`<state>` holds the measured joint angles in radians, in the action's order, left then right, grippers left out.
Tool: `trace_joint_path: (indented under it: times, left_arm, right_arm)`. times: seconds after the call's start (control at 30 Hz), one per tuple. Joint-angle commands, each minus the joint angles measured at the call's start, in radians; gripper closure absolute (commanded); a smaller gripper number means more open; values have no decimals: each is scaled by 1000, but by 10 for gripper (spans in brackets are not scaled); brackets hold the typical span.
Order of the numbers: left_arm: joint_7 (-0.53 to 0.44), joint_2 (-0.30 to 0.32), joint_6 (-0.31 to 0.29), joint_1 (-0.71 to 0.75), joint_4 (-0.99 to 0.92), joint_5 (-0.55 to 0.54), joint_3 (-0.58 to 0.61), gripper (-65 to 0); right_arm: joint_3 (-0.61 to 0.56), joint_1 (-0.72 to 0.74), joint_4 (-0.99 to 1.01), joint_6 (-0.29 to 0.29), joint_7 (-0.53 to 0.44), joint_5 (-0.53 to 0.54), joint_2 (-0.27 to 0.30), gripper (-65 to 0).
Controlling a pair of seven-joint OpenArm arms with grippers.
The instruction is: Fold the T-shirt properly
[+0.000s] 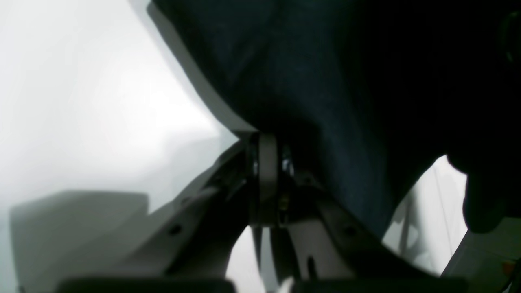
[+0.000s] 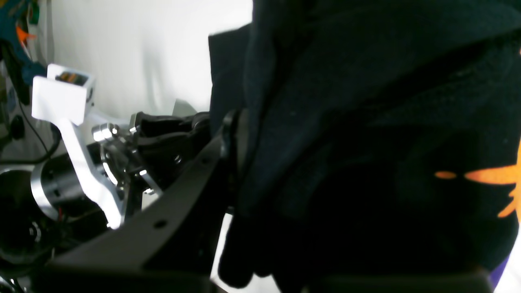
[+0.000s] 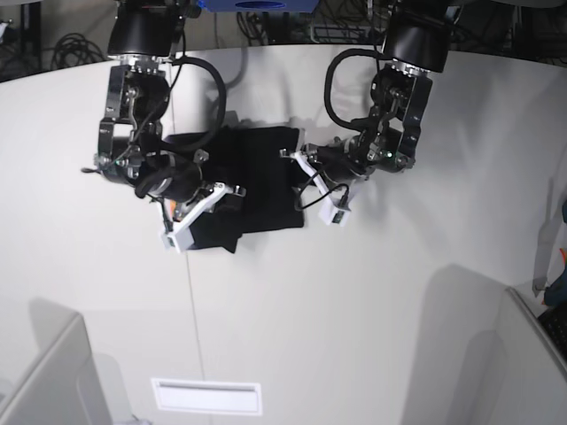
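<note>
Both black-and-silver robot arms reach down from the far edge and bend inward toward each other. The left gripper, on the scene's right, has its pale jaws pressed together on dark cloth. The right gripper, on the left, likewise pinches black fabric between closed dark jaws.

The white table fills the base view, with a thin seam running from 12 to 6 o'clock left of centre. A bunched black T-shirt lies on it toward 11 o'clock, and a flat white label sits at 6 o'clock.
</note>
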<state>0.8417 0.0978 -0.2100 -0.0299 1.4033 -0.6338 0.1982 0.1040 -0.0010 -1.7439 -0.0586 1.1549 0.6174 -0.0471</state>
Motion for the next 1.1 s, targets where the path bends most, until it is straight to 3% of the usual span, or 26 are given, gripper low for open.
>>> trace_joint_path:
  times: [0.0, 0.17, 0.3, 0.4, 0.6, 0.83, 1.07]
  left_arm:
    - [8, 4, 10, -8, 11, 15, -1, 0]
    - [8, 4, 10, -9, 11, 15, -3, 0]
    - [8, 4, 10, -9, 18, 15, -3, 0]
    - [8, 4, 10, -9, 20, 15, -3, 0]
    - [12, 6, 8, 14, 20, 15, -102, 0]
    - [115, 6, 4, 51, 123, 15, -190, 0]
    - [259, 59, 1, 160, 319, 15, -317, 0]
  right_arm:
    - [-13, 16, -17, 3, -10, 22, -1, 0]
    - [-36, 11, -18, 4, -8, 22, -1, 0]
    - [-36, 11, -18, 56, -11, 22, 0, 0]
    - [-36, 11, -17, 58, -11, 22, 0, 0]
    - [-34, 16, 9, 59, -13, 22, 2, 0]
    - [-36, 31, 52, 59, -29, 22, 0, 0]
    - [-36, 32, 61, 61, -33, 23, -6, 0]
